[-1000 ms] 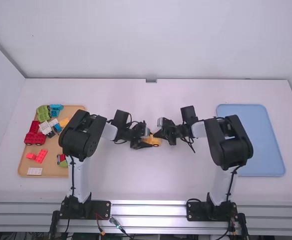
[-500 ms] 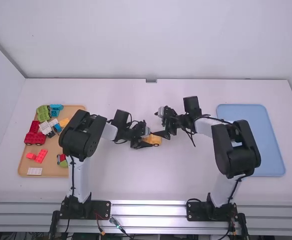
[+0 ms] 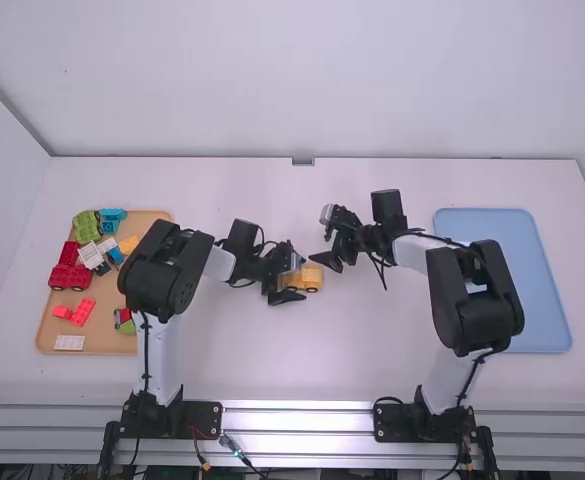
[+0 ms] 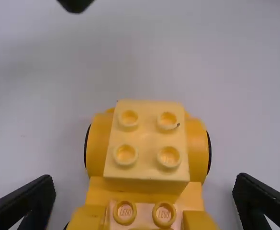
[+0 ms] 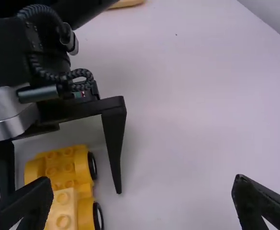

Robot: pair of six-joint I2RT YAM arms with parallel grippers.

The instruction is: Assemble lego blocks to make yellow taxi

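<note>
My left arm [image 3: 162, 268] is standing on its base at the near side, its black elbow hanging over the right side of the brown tray [image 3: 107, 325], where colored toy blocks [image 3: 70, 276] are lying. From there my forearm is stretching rightward to the middle of the worktop [image 3: 232, 350]. My left claw [image 3: 300, 280] is keeping its fingers spread around the yellow toy car [image 3: 313, 279], with a gap showing on each side. The car is sitting on its wheels, a pale yellow block on top.

My right arm [image 3: 469, 290] is bending leftward from its elbow, which is covering part of the blue tray's [image 3: 537, 290] left edge. My right claw [image 3: 326, 265] is hanging just beside the car, fingers wide apart and pinching nothing.

Bare worktop is stretching from the car to the far edge and wall [image 3: 312, 80], and also back toward the metal rails [image 3: 297, 418]. More room is lying between my right claw and the blue tray.
</note>
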